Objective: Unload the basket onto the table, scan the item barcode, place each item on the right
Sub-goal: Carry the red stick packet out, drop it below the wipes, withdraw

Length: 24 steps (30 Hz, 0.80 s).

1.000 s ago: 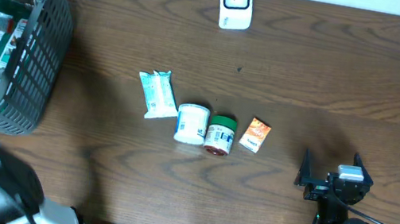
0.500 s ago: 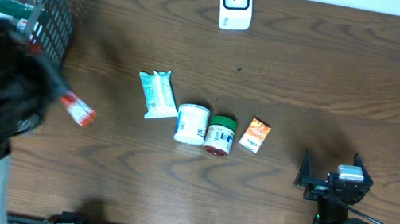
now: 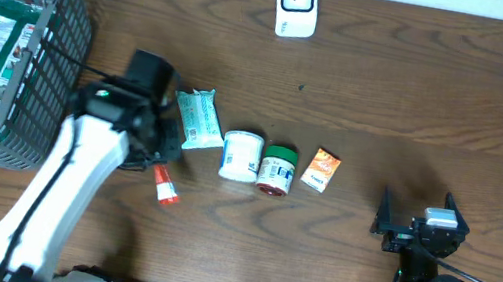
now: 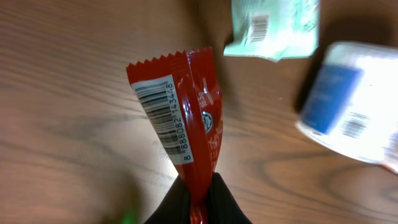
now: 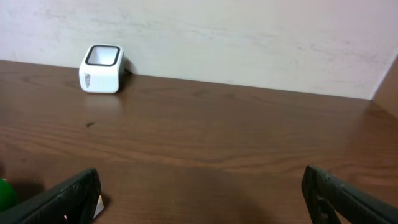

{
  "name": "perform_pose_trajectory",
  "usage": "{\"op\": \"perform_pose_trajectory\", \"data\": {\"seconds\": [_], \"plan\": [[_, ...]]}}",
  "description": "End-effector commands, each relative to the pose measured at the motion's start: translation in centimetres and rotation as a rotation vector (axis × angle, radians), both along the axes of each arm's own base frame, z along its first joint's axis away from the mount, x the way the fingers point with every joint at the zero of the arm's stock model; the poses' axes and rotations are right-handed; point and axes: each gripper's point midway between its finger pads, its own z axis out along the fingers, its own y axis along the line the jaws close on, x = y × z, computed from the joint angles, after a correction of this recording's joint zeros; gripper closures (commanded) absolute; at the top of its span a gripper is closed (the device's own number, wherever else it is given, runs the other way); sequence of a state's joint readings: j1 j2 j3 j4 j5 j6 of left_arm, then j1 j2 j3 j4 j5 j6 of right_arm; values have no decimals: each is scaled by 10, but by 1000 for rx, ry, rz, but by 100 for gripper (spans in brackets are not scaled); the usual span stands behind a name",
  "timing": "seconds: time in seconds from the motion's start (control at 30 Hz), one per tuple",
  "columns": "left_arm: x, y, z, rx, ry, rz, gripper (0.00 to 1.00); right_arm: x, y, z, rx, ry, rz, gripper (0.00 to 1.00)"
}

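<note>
Left pincer (image 4: 196, 198) clamped on end of red packet (image 4: 189, 102), held over surface (image 3: 391, 92) near pale green pouch (image 3: 196, 118). Right pincer (image 5: 199, 196) wide, empty. Best: carry packet to white scanner (image 3: 296, 3), face barcode (image 4: 163, 118) squarely at window, keep wrapper uncreased, hold steady.

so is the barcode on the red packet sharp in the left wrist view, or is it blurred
Left wrist view: the barcode on the red packet is sharp, with slight glare on the foil; the white tub is blurred. Overhead view: evenly lit, but the barcode is too small to read.
</note>
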<state>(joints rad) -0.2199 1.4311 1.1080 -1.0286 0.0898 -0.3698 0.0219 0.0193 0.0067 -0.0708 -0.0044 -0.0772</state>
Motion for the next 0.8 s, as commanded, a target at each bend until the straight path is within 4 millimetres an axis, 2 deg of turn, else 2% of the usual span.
{"op": "perform_pose_trajectory", "data": {"seconds": [0.0, 0.13, 0.27, 0.37, 0.4, 0.43, 0.47, 0.5, 0.57, 0.63, 0.77], "plan": [[-3, -7, -30, 37, 61, -28, 93, 0, -4, -1, -6, 4, -15, 1], [-1, -21, -66, 57, 125, -76, 93, 0, -4, -1, -6, 4, -15, 1], [-4, -24, -85, 75, 185, -91, 93, 0, -4, -1, -6, 4, -15, 1], [-7, -23, -93, 84, 214, -91, 92, 0, -4, -1, -6, 4, -15, 1], [-7, -23, -93, 84, 214, -91, 89, 0, -4, -1, -6, 4, -15, 1], [-7, -23, -93, 84, 213, -91, 78, 0, -4, -1, -6, 4, -15, 1], [-7, -23, -93, 84, 215, -92, 49, 0, -4, -1, -6, 4, -15, 1], [-7, -23, -93, 84, 215, -92, 34, 0, -4, -1, -6, 4, -15, 1], [-9, -22, -91, 86, 223, -91, 29, 0, -4, -1, -6, 4, -15, 1], [-8, -23, -86, 87, 228, -91, 30, 0, -4, -1, -6, 4, -15, 1], [2, -26, -59, 80, 201, -92, 30, 0, -4, -1, -6, 4, -15, 1]]}}
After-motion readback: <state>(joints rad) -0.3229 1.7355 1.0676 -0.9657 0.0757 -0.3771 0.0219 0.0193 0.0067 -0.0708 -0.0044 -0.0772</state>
